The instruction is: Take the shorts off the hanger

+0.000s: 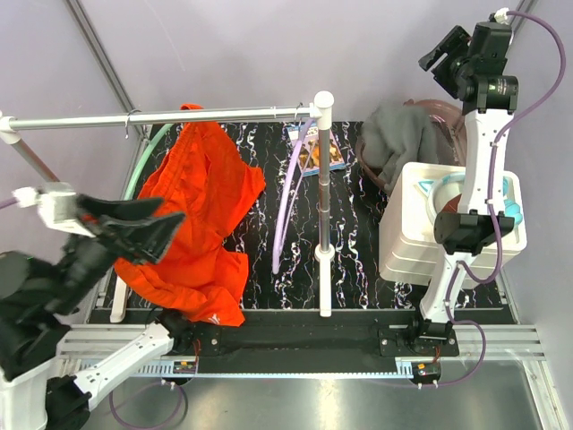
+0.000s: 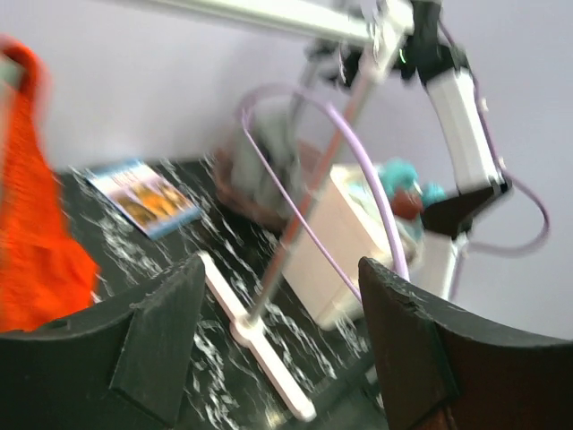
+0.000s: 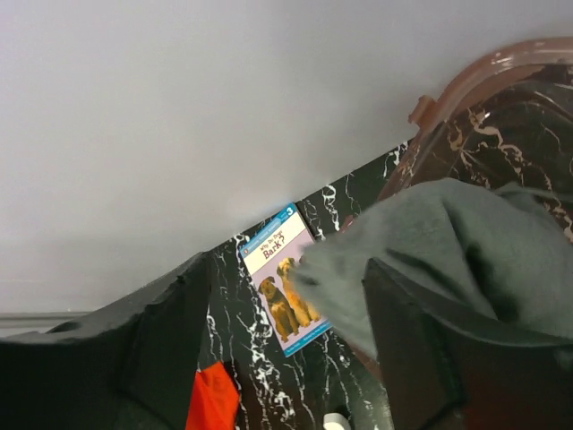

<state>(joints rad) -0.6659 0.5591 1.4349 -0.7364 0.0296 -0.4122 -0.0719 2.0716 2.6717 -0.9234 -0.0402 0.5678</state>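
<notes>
Left gripper (image 1: 168,215) stood spread and empty, just beside the orange shorts (image 1: 201,224), which hung from the rail (image 1: 81,120). Advised: pinch a thick fold near the top, then draw it off steadily. Beyond, the grey shorts (image 1: 398,139) lay near the spread right gripper (image 3: 286,269).

Soft orange shorts (image 1: 201,228), shiny metal rail (image 1: 161,116)

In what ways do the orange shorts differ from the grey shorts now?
The orange shorts are bright orange-red; the grey shorts are plain grey. The orange shorts hang spread out from the rail; the grey shorts lie bunched over the brown basket at the right. Both are soft fabric.
</notes>
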